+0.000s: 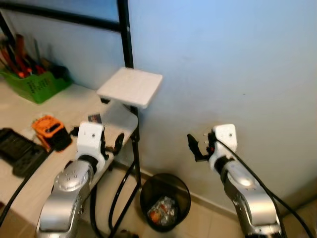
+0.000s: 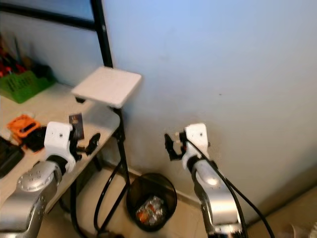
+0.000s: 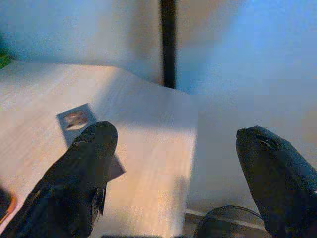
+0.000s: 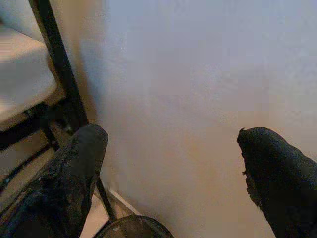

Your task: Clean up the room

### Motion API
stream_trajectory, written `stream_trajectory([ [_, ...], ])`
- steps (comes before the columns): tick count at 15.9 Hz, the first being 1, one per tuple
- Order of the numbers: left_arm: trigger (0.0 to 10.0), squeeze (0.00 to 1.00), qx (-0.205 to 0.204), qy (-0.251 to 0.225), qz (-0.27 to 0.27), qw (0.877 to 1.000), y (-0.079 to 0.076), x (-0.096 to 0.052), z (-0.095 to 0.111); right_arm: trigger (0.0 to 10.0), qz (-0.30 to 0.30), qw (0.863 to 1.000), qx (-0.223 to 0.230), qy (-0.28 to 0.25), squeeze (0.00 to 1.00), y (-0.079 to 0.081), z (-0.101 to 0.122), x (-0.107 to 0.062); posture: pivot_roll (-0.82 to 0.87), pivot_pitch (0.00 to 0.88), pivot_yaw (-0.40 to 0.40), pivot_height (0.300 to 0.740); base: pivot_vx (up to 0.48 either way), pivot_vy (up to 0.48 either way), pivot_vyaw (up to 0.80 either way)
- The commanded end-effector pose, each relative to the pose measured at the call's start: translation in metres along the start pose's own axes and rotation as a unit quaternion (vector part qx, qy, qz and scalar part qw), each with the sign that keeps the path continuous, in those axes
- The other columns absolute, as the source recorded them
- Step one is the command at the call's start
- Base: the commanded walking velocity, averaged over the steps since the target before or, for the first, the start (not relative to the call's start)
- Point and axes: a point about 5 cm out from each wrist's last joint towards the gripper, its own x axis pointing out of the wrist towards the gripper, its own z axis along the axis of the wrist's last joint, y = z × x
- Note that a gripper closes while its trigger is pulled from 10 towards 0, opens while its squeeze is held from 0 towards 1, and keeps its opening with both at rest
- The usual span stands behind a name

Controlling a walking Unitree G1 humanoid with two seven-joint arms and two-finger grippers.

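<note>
Pale floor tiles run up to a blue-white wall [image 1: 237, 59], and down at the robot's feet, against the skirting, sits a black waste bin [image 1: 165, 201] with a few crumpled wrappers already in the bottom.

Just above and to either side of it are the two arms. The right gripper [image 1: 198, 147] hangs in open air in front of the wall, fingers spread, holding nothing. The left gripper [image 1: 113, 143] hovers over the near corner of the light wooden desk [image 1: 69, 106], its fingers also parted and empty. From the left wrist view, a small flat packet [image 3: 77, 119] lies on the desk top just beyond one fingertip, near but apart from it; this looks like the next bit of litter to go, though I can't tell what it is.

Further along the desk are an orange-and-black tool [image 1: 49, 132] and a black case [image 1: 20, 151], then a green tray of hand tools [image 1: 32, 82] at the back by the wall. A black stand [image 1: 130, 99] rises beside the desk edge, carrying a white square panel [image 1: 131, 87].

The packet is thin and lies flat, so I'd expect the fingers to skate over it or push it along the wood rather than pinch it. It is also close to the desk edge, so a nudge could send it to the floor instead of the bin. The stand's upright and cables crowd the path down to the bin.
</note>
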Motion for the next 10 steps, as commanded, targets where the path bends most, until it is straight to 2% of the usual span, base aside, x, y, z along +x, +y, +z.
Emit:
stream_trajectory([
  [1, 10.0, 0.0, 0.004, 0.0, -0.012, 1.0, -0.0031, 0.0001, 0.0013, 10.0, -0.002, 1.0, 0.007, -0.002, 0.0, -0.001, 0.0007, 0.0001, -0.07, 0.0, 0.027, 0.74, 0.0, 0.0, 0.0],
  [2, 10.0, 0.0, 0.007, 0.002, -0.015, 1.0, -0.0031, -0.0005, 0.0012, 10.0, 0.0, 1.0, 0.006, -0.004, 0.0, 0.0005, 0.0014, -0.0003, -0.07, 0.0, 0.023, 0.74, 0.0, 0.0, 0.0],
  [6, 10.0, 0.0, 0.006, 0.001, -0.014, 1.0, -0.0009, -0.0012, 0.0018, 10.0, -0.008, 1.0, 0.018, -0.004, 0.0, -0.0028, -0.0013, -0.0032, -0.07, 0.0, 0.018, 0.74, 0.0, 0.0, -0.79],
  [10, 10.0, 0.0, 0.007, 0.024, -0.014, 1.0, -0.0008, -0.0039, -0.0057, 10.0, -0.022, 0.999, 0.023, -0.006, 0.0, -0.0051, 0.0012, -0.0027, -0.09, 0.0, 0.029, 0.74, 0.0, 0.0, -0.8],
])
